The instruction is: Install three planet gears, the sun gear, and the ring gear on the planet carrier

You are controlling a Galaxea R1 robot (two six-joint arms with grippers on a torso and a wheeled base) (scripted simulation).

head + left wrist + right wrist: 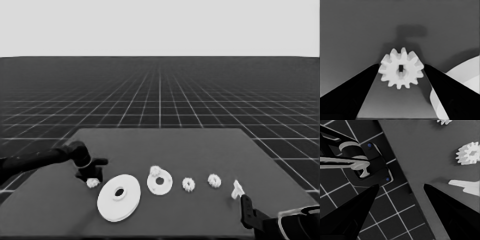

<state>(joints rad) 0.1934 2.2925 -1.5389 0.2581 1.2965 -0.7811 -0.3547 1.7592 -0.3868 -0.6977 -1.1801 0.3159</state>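
Note:
My left gripper [91, 175] is over the table's left end and stands open, its fingertips [376, 68] on either side of a small toothed planet gear [401, 68] [92, 183] that lies on the table. Beside it is the ring gear, the larger round part [119, 197] [467, 72]. The planet carrier, the smaller round part [161, 184], lies right of it with one gear [155, 171] on its far left rim. Two more gears [188, 184] [214, 180] lie farther right. My right gripper [246, 210] waits open at the lower right.
A thin white piece [237, 189] [466, 187] lies near the right gripper, close to the table's right corner, with a gear [468, 153] beyond it. Dark machinery with blue lights [367, 167] shows past the table's edge [405, 185] over the floor grid.

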